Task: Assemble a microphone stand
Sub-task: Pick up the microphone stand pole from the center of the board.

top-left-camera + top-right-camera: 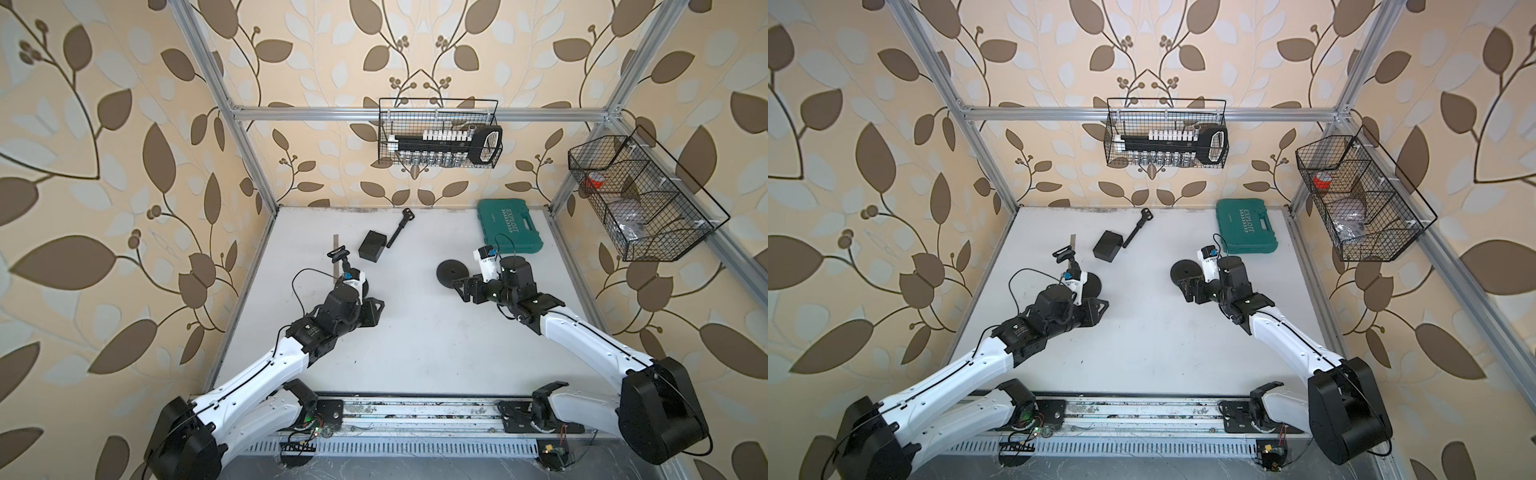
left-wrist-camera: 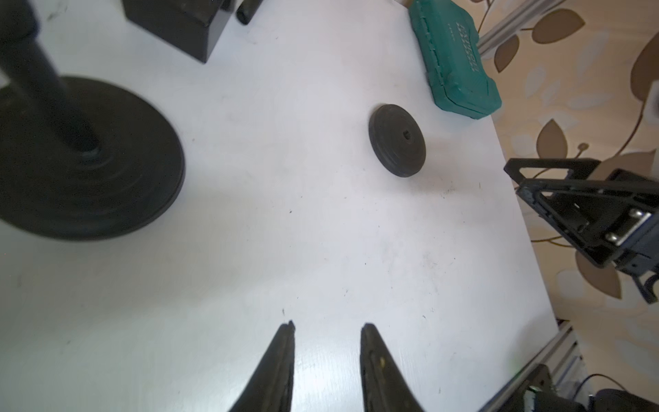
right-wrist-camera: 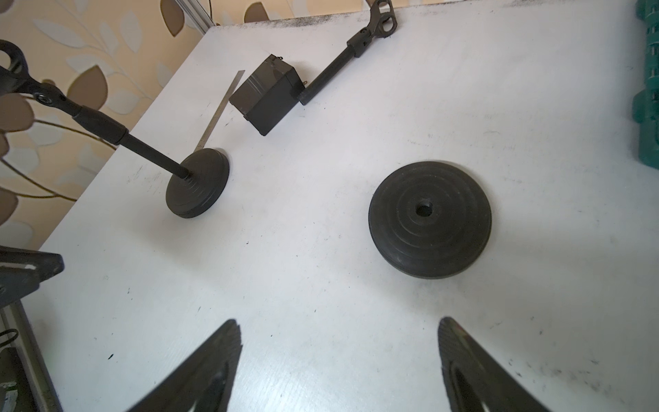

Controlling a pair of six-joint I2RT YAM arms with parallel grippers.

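Two stands' worth of parts share the desk (image 1: 415, 353), and by the look of it only one is put together. At the back right of the desk lies a green tool case (image 1: 513, 226), shut and apparently no part of the job. On the robot's left the finished stand (image 3: 107, 125) is upright: its pole is seated in the middle of its round base (image 3: 198, 187), the clip is at the top end, and the base sits flat on the desk. I judge that half done.

The left gripper (image 2: 326, 326) hovers near that base without touching it, its jaws a little apart with nothing between them. The right gripper (image 3: 338, 324) is spread wide and is empty too, low over the desk with the loose base (image 3: 429, 223) lying just ahead of it, untouched.

That loose base lies flat towards the right of the desk. A black box (image 1: 372, 246) sits towards the back. Just beside it, touching or nearly so at one end, lies the loose pole (image 1: 400, 230), flat on the desk with its clip end towards the back wall and well apart from the loose base. A thin ruler (image 3: 221, 110) lies beside the finished stand. Smallest of all, the loose base's centre hole (image 3: 423, 210) is bare, so no pole is in it yet.

What is left, as I read it: fetch the loose pole, stand it up and seat it in the bare hole. Neither gripper has hold of any part.
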